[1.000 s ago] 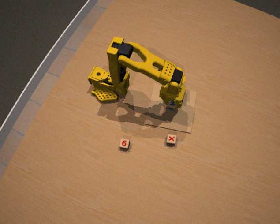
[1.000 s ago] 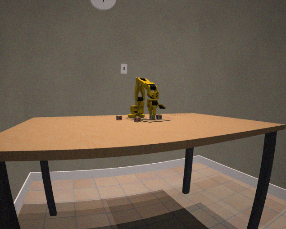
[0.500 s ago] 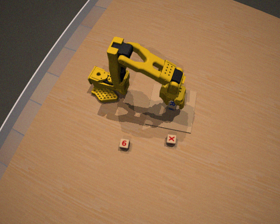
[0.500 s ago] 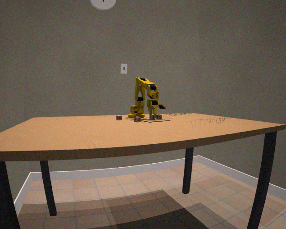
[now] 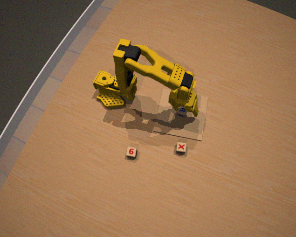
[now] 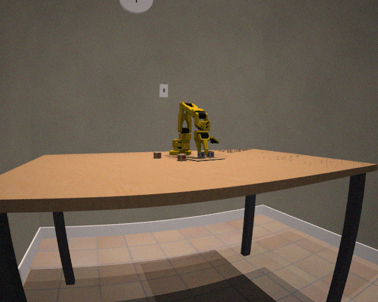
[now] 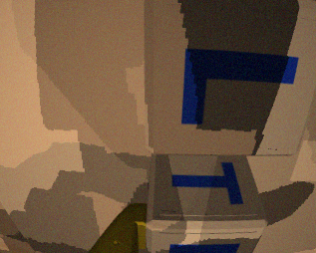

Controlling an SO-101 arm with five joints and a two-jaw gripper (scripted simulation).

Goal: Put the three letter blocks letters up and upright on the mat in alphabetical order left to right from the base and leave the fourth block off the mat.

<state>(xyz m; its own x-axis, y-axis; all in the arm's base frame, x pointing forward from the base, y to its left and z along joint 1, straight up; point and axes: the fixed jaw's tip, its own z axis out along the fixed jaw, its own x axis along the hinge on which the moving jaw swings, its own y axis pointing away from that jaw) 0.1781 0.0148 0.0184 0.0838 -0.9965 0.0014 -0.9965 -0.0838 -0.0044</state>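
My gripper (image 5: 185, 112) (image 6: 203, 154) (image 7: 218, 236) is open, low over the mat (image 5: 199, 135). The R block (image 5: 181, 111) (image 6: 200, 154) (image 7: 208, 199) stands between its parted fingers on the mat; one finger is close beside it, the other well clear. The L block (image 6: 211, 154) (image 7: 168, 100) is on the mat beside the R block, close to it, and is hidden under the gripper in the top view. The X block (image 5: 181, 147) (image 6: 181, 157) lies off the mat, below its lower edge in the top view, with a red X on top.
The block with a red 6 (image 5: 131, 152) (image 6: 157, 155) on top lies off the mat, left of the X block in the top view. The arm's base (image 5: 109, 85) stands left of the mat. The arm's shadows fall across the mat.
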